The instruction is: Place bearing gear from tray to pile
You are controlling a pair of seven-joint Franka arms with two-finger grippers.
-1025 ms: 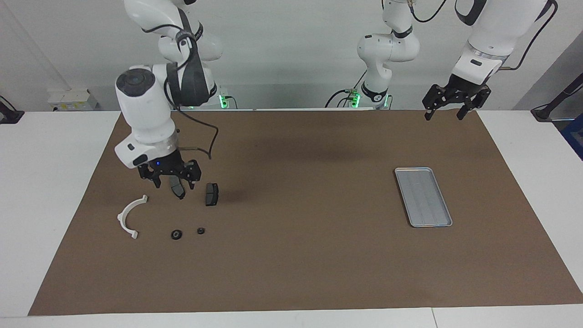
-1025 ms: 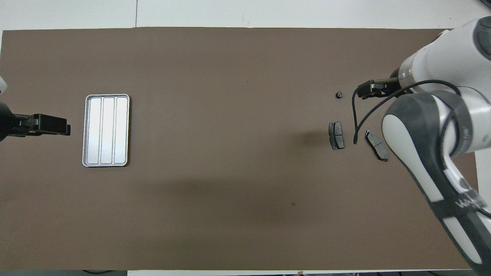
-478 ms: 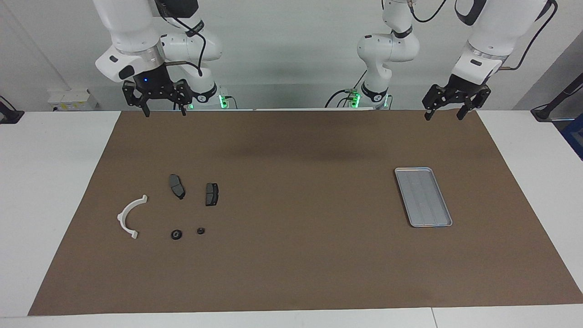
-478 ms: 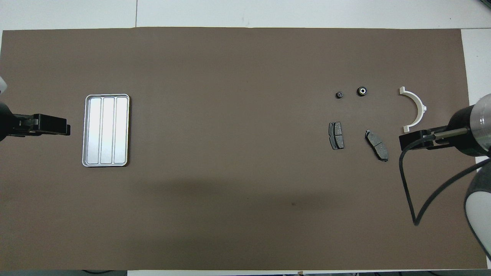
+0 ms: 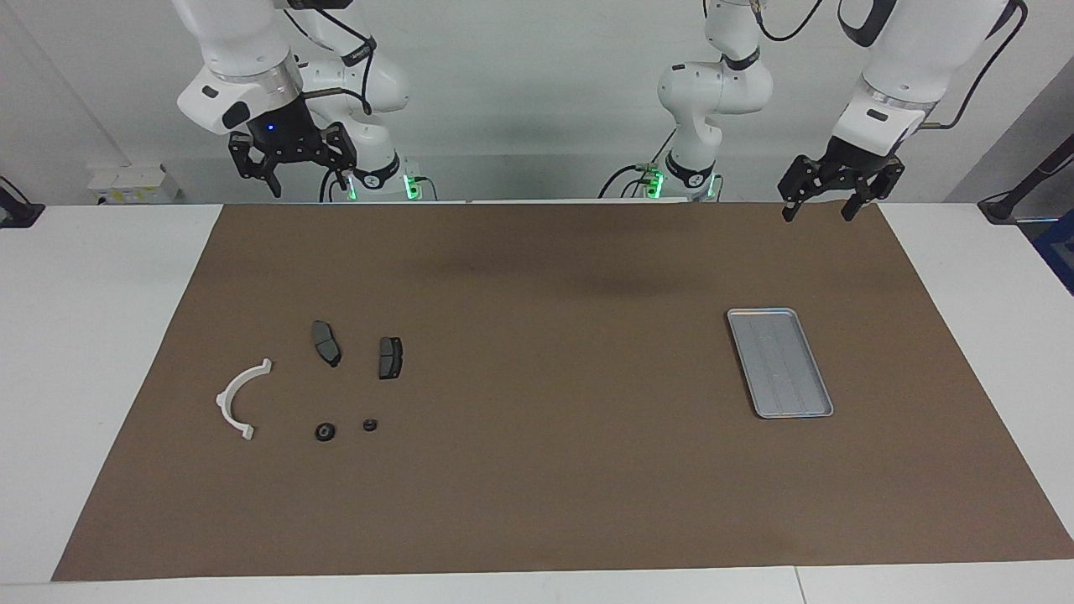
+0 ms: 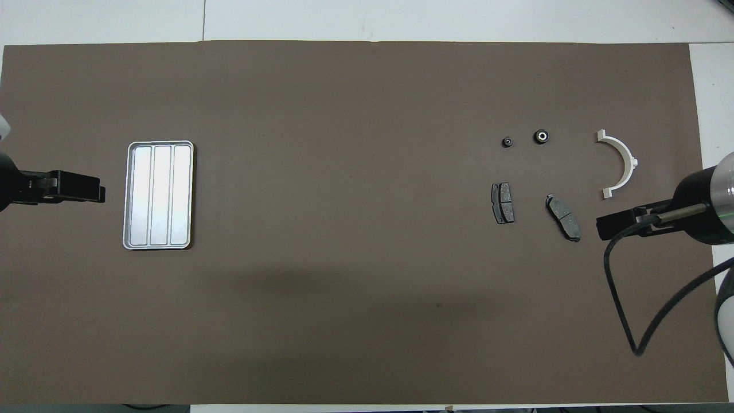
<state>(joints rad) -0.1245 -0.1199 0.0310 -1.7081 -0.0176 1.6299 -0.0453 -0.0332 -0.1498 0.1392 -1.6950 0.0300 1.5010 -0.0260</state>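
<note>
**Operator:** My right pincer (image 5: 292, 172) is up in the air over the worktop (image 5: 101, 335) edge by its own base, fingers spread and holding nothing. The left pincer (image 5: 831, 197) hangs the same way at its end, also spread and empty; that arm is waiting.

**Supervisor:** And the bearing gear?

**Operator:** I take it to be the larger round black part (image 6: 541, 136). It lies on the brown mat (image 5: 545, 470) in the pile, just beside a smaller round black part (image 6: 507, 142). Taking the gear as my landmark: the two brake pads (image 6: 503, 202) lie nearer to the robots than it, and the white bracket (image 6: 619, 163) is beside it toward the right arm's end.

**Supervisor:** The tray?

**Operator:** The tray (image 6: 159, 195) sits well apart from the gear, toward the left arm's end, with nothing in it. I judge the placing done; nothing looks left.

**Supervisor:** Any writing?

**Operator:** None I can read.
</note>
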